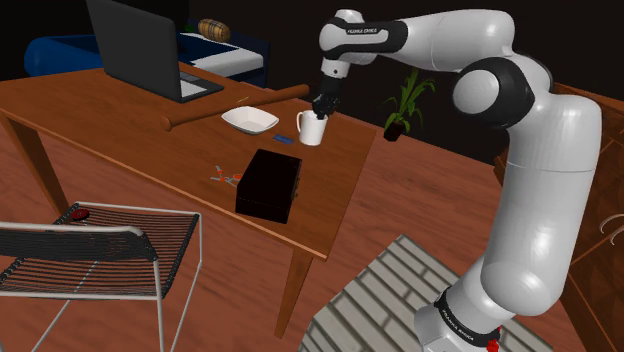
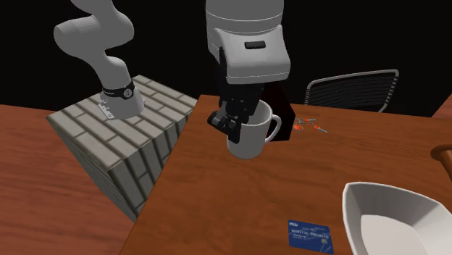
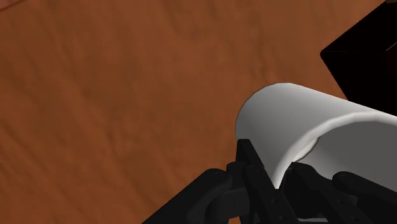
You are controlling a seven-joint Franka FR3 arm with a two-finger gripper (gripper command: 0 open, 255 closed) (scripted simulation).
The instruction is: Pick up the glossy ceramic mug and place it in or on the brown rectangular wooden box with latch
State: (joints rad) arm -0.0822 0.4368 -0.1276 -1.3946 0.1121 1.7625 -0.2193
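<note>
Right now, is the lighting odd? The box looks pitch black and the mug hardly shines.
Shoulder view: the box renders almost black, its faces barely distinguishable; second exterior view: the white mug is softly lit, with no glare; wrist view: its wall shades gently from white to grey.

Soft, fairly dim light, perhaps from above, with gentle shading on the mug (image 3: 299, 121) and tabletop (image 3: 114, 95).

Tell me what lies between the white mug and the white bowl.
A small blue card lies flat on the table between mug and bowl, plain in the shoulder view.
</note>
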